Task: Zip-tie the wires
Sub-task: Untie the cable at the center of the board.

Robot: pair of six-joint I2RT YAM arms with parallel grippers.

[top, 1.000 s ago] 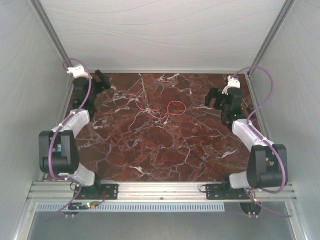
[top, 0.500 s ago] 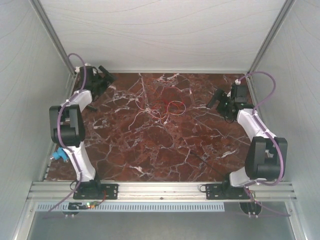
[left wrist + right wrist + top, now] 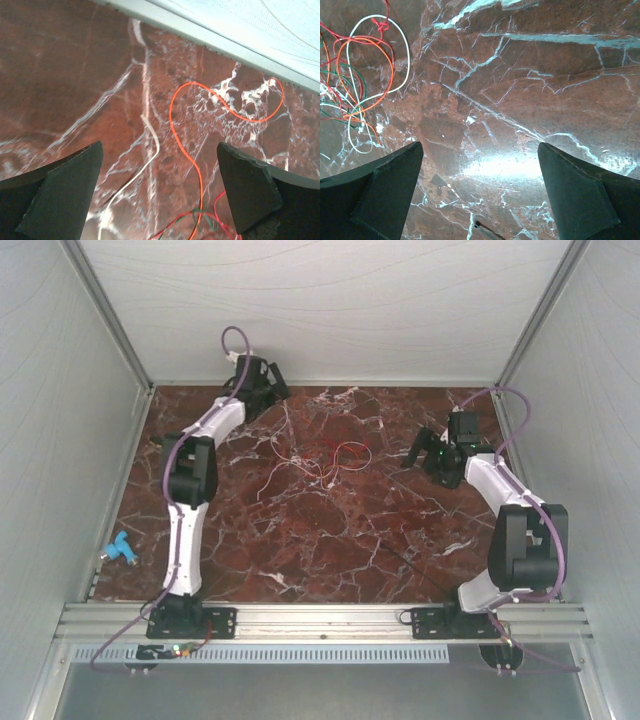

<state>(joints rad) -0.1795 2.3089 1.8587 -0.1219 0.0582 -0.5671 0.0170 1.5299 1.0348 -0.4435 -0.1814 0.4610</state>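
Top external view, entry one: wires, red, orange and white, in loose loops on the far middle of the bench.

Zip tie: I take the faint dark strip, near and right of the loops, to be it.

Left gripper: at the far edge, left of the loops, fingers apart, empty.

Right gripper: right of the loops, fingers apart, empty.

Step in hand, as I judge it: approach. I would pinch the strands where they cross so they bunch, and come in low, since such thin wire slips between pads.
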